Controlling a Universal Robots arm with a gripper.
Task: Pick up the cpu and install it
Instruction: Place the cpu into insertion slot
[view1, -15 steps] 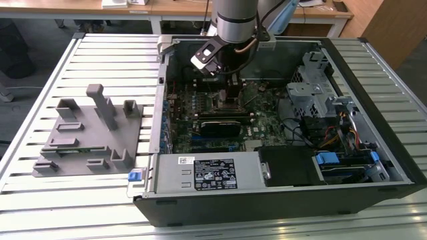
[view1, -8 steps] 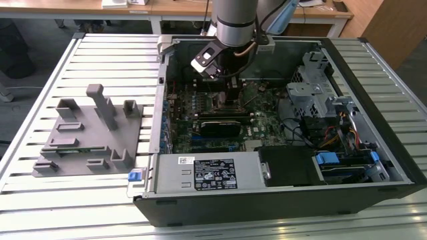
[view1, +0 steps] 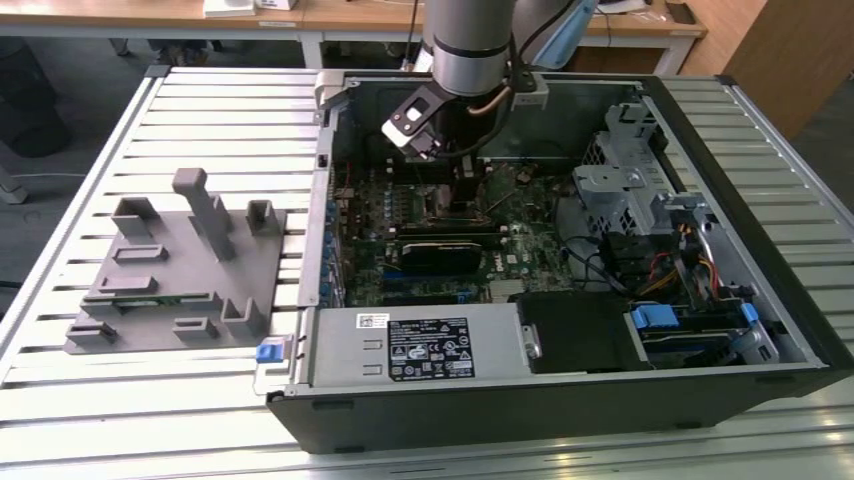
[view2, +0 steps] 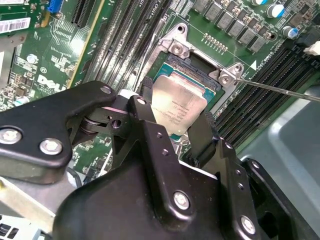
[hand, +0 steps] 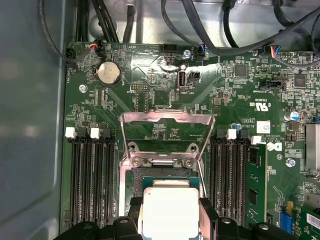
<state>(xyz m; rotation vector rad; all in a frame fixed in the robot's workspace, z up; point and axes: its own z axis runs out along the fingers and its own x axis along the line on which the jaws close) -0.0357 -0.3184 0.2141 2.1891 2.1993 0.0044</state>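
Arm (view1: 467, 40) reaches down into the open case (view1: 534, 420) on the slatted table (view1: 200, 110) in the exterior view, with the gripper (view1: 461, 203) low over the motherboard (view1: 534, 250). A grey fixture (view1: 174, 270) sits at the exterior view's left. In the second wrist view, the black fingers (view2: 202, 135) clasp the cpu (view2: 180, 105) by two opposite edges, just over the socket (view2: 200, 65). In the first wrist view, the cpu (hand: 170, 212) sits between the fingers, and the socket's hinged frame (hand: 167, 119) stands raised beyond it.

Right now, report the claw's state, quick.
The claw: closed on the cpu, gripping two opposite edges, right over the open socket.
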